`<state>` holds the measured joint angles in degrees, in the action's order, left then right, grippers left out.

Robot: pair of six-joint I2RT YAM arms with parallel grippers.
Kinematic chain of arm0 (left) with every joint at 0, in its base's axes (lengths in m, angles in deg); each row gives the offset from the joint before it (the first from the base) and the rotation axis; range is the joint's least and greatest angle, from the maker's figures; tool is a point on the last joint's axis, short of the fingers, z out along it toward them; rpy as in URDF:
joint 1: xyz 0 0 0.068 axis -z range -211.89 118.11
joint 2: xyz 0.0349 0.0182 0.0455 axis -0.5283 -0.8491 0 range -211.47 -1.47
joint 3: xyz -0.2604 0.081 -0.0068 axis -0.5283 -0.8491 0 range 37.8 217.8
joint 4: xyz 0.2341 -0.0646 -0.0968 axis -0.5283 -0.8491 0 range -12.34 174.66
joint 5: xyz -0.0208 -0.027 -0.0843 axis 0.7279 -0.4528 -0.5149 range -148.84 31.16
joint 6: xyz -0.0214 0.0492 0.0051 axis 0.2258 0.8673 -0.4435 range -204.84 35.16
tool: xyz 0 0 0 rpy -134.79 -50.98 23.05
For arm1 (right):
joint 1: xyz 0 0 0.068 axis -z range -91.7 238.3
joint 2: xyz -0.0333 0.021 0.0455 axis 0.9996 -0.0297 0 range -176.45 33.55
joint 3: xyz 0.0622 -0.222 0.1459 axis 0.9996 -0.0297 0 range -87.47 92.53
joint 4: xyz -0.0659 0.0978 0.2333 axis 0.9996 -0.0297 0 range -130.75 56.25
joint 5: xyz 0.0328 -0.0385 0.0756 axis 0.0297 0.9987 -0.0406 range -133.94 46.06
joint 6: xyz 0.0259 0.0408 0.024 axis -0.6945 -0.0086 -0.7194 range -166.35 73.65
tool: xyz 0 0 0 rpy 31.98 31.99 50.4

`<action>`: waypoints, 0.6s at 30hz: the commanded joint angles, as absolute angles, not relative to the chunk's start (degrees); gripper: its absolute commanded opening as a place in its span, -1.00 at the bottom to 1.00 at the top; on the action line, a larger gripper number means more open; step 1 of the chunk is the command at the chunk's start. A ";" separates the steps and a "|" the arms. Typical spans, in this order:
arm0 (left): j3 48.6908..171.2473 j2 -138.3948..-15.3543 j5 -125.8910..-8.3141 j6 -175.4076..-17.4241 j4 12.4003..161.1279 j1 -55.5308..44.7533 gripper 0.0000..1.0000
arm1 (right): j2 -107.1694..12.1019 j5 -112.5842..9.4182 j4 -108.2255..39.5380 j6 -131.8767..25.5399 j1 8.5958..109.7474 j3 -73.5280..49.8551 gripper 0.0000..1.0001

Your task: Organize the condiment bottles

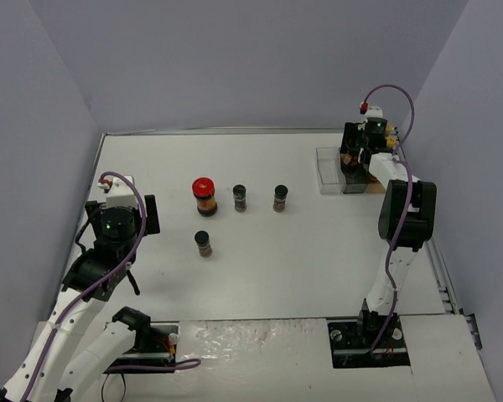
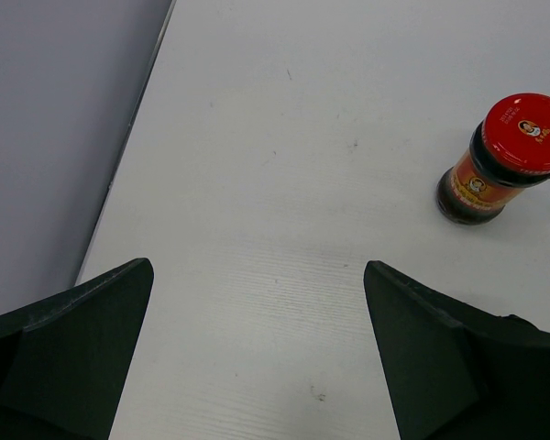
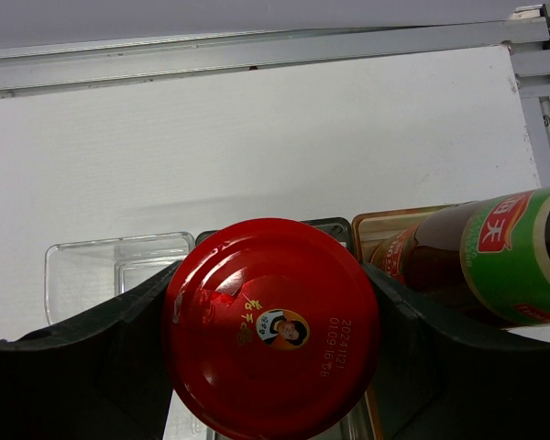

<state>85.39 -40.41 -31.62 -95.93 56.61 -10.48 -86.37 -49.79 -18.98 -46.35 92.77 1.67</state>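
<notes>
Clamping a squat red-lidded jar (image 3: 270, 321) between its 2 dark fingers (image 3: 92, 367), the right gripper (image 3: 270, 353) hangs at the far right of the table (image 1: 318, 251), over the 3-compartment tray (image 3: 110, 252). The held jar sits above the grey middle compartment; the lid hides its base, so I cannot tell whether it touches the floor. In the amber compartment to the right of it stands a sauce bottle (image 3: 495, 257) with a red-green label, close beside the right finger. The clear compartment lies to the left.

The left gripper (image 2: 258, 270) hovers over the left side of the table with its fingers spread wide apart and nothing between them. Ahead of it and to its right stands a second red-lidded jar (image 2: 495, 165), upright on the bare surface.

From above, that jar lines up in a row with 2 black-capped jars (image 1: 239, 198) to its right, each apart from the next. A 3rd black-capped jar (image 1: 203, 243) stands alone nearer the arms, just in front of the second red-lidded jar.
</notes>
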 commanded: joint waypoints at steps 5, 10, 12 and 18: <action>86.73 -41.13 -31.90 -95.38 59.70 -10.73 0.94 | -80.64 -52.22 -11.75 -45.87 92.47 4.07 0.66; 86.75 -40.95 -32.21 -95.47 59.70 -10.71 0.94 | -75.95 -52.56 -12.62 -45.34 91.79 1.95 0.87; 86.75 -40.89 -32.50 -95.47 59.75 -10.71 0.94 | -74.14 -52.44 -13.78 -44.30 91.09 1.69 0.94; 86.84 -40.93 -33.66 -95.56 59.61 -10.71 0.94 | -67.78 -52.96 -20.31 -40.69 86.04 1.53 1.00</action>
